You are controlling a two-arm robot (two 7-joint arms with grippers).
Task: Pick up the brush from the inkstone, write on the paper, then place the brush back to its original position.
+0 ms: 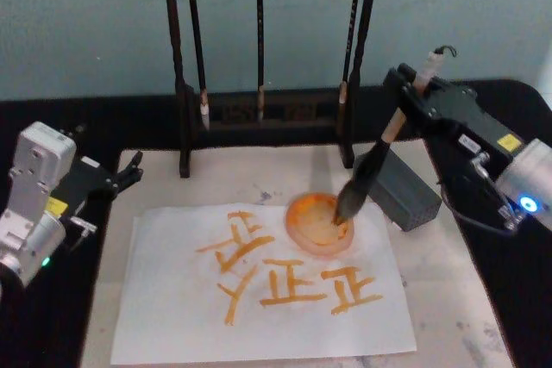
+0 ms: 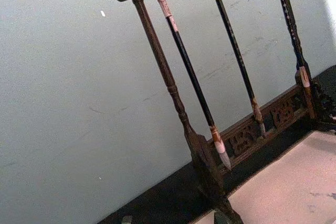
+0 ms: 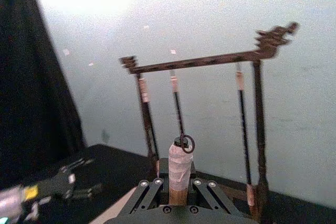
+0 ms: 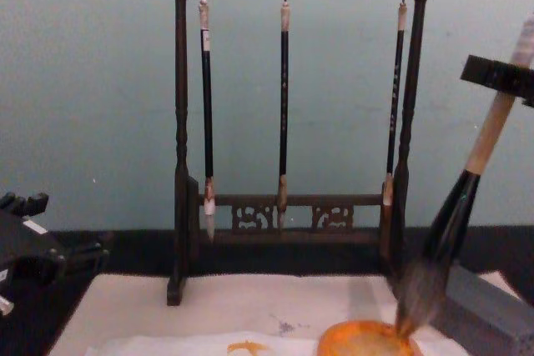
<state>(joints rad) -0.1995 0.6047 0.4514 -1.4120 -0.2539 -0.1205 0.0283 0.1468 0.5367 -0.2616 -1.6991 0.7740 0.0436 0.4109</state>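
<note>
Putting the brush (image 1: 373, 165) back down, its tip on the orange dish (image 1: 297, 223) on the paper (image 1: 172, 316), I judge. My right gripper (image 1: 410, 97) clamps its handle; next I lower it and let go. The left gripper (image 1: 121, 175) is parked left.

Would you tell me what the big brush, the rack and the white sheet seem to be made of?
The brush: pale matte handle, probably wood or bamboo; glossy black lower shaft; soft grey hair tip. The rack: dark wood, judging by turned posts and carved ends. The sheet: thin matte paper, orange strokes soaked in.
</note>
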